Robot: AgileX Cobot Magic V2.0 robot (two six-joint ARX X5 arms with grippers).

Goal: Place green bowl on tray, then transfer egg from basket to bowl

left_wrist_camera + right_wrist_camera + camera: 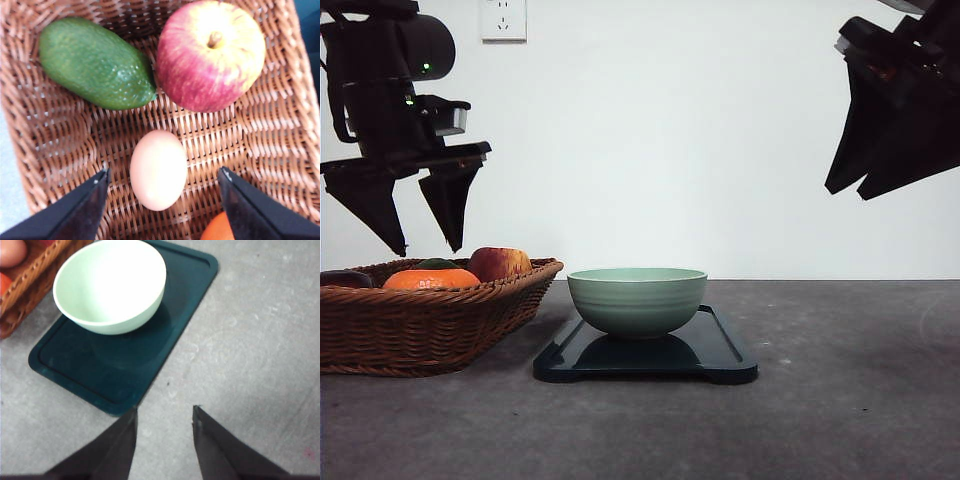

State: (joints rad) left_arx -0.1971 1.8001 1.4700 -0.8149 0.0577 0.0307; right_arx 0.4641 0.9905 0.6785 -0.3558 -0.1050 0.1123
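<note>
Green bowl (637, 300): pale sage-green, faintly ribbed, upright and empty; it stands on the tray, toward the end nearer the basket in the right wrist view.
Tray (720, 350): glossy dark rectangle with rounded corners and a low rim, flat on the table just beside the basket.
Basket (420, 325): brown woven wicker with flaring sides, at the left of the front view; its near corner almost meets the tray, though contact cannot be judged.
Egg (158, 169): pale tan, lying on the basket floor, touching none of the fruit; in the left wrist view it sits between the 2 fingers of the left gripper.
Apple (210, 55): red and yellow, stem upward, beside the avocado and apparently touching it.
Avocado (95, 62): green, lying on its side in the basket.
Orange (430, 279): in the basket; a sliver of it shows at the edge of the left wrist view, near the egg.
Left gripper (425, 248): fingers spread wide, holding nothing, raised above the basket with its tips pointing down.
Right gripper (164, 416): fingers apart, holding nothing; high at the right of the front view, over bare table beside the tray.
Table (840, 400): dark grey, matte, faintly mottled.
Wall socket (503, 19): white, on the white wall behind the left arm.
</note>
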